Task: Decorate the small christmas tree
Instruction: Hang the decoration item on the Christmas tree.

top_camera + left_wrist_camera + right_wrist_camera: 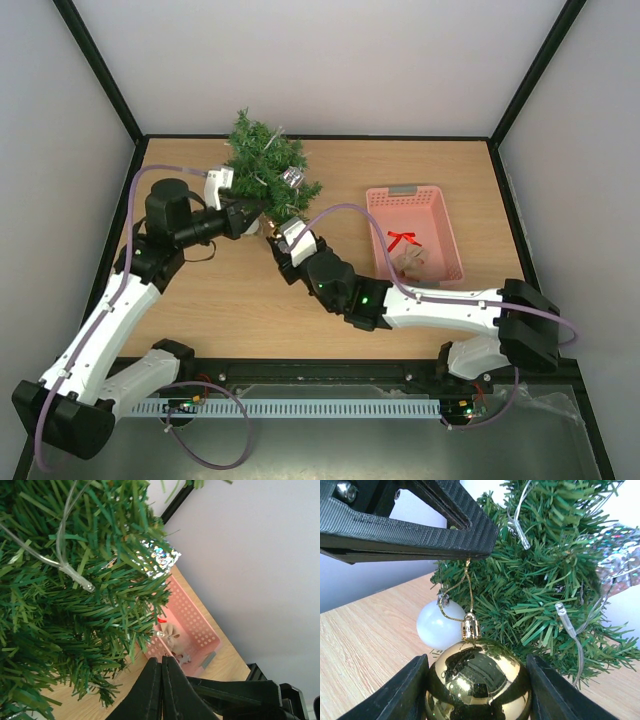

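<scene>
The small christmas tree (pixel 262 160) stands at the back left of the table, strung with a clear light wire (pixel 568 622). A silver ornament (pixel 293 178) hangs on it, and a white bauble (pixel 437 625) sits low on its side. My right gripper (pixel 476 660) is shut on a gold bauble (pixel 477 687) at the tree's base. The bauble's gold loop (pixel 468 575) runs up into my left gripper (pixel 487 540), whose jaws are pressed together on it. In the top view both grippers (pixel 255 215) (pixel 278 232) meet just in front of the tree.
A pink basket (pixel 372 225) sits on the right half of the table. It holds a red bow (pixel 403 240) and a beige flower-shaped ornament (pixel 415 260). Black frame posts and white walls border the table.
</scene>
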